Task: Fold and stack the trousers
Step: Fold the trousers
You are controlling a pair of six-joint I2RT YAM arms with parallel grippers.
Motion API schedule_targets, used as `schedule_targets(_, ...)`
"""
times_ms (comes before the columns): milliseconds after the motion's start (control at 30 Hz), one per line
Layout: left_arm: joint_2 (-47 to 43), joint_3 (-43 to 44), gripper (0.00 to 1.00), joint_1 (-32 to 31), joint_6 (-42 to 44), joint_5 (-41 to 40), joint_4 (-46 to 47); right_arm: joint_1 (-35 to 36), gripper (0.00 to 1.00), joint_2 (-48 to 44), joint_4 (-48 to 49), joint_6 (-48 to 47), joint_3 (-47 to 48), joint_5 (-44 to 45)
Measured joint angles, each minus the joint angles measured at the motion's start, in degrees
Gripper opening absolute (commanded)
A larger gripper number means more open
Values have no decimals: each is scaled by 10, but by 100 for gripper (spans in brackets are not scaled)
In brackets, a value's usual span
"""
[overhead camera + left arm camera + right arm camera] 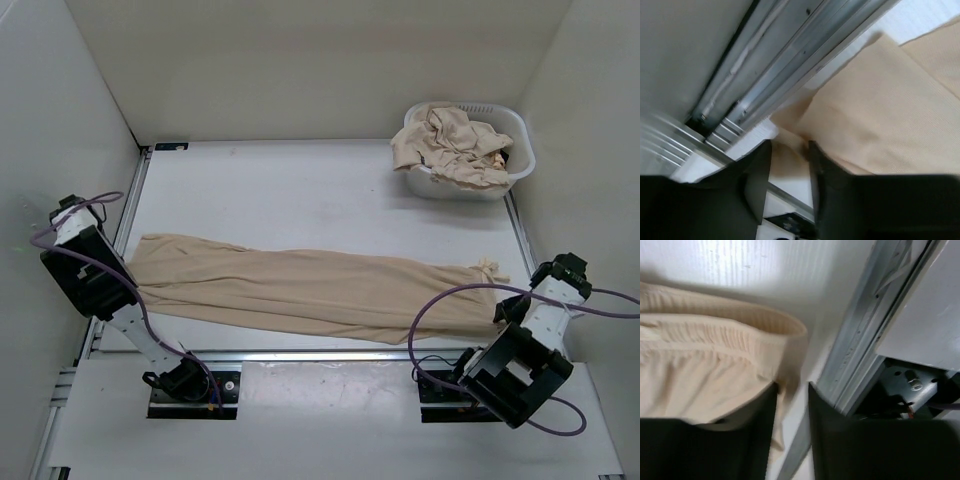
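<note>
- Now my left pincer (790, 150) stands narrowly apart, with a fine-woven end of the trousers (310, 290) in its gap.
- My right pincer (791, 390) is just as narrow, the gathered, ribbed waistband at its fingers.
- Between both pincers the thin beige cloth lies long, flat and faintly creased.
- Beside the right pincer runs a grooved aluminium rail (860, 340).
- Ahead of both pincers lies the matte white table (300, 190), then a white plastic basket (515, 150) and pale walls.

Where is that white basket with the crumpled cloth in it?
In the overhead view, the white basket sits at the far right corner of the table, well beyond the waistband end of the trousers laid flat across the near side.
</note>
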Motion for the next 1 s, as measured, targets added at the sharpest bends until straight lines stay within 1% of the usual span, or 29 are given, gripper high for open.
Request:
schedule_targets(67,0,-12,61,1,1,-10,2,-12,63,0,-1,-3,-3,4)
schedule_targets(100,0,-17,66,2,1,-15,1,-16,67,0,0,-3,-3,8)
schedule_targets(167,0,-24,69,3,1,-26,-2,-21,68,0,-1,-5,-3,16)
schedule_targets(233,-1,-24,73,4,0,-31,-6,-21,68,3,-3,-5,6,19)
schedule_targets(367,-23,-24,76,-9,-1,-27,-23,-1,61,8,0,-11,39,21)
schedule_targets(433,-38,-23,76,-28,-2,-20,-24,40,57,9,7,-12,52,24)
schedule_targets(467,-43,-20,73,-38,-2,-17,-23,65,55,9,11,-12,56,23)
schedule_targets(500,-43,-15,73,-47,-3,-13,-21,93,52,10,15,-11,60,24)
schedule_targets(567,-32,2,73,-64,-3,-6,-15,146,51,15,20,-5,70,31)
schedule_targets(667,10,35,73,-73,-3,-4,0,205,51,30,30,8,82,34)
schedule_targets(800,67,51,73,-73,-3,-10,14,226,52,48,29,29,82,52)
schedule_targets(833,74,51,74,-73,-3,-11,14,228,54,48,30,33,82,56)
schedule_targets(900,77,52,76,-73,-3,-16,14,235,54,47,31,42,78,59)
schedule_targets(1000,80,62,76,-73,-3,-33,22,258,54,46,41,58,59,60)
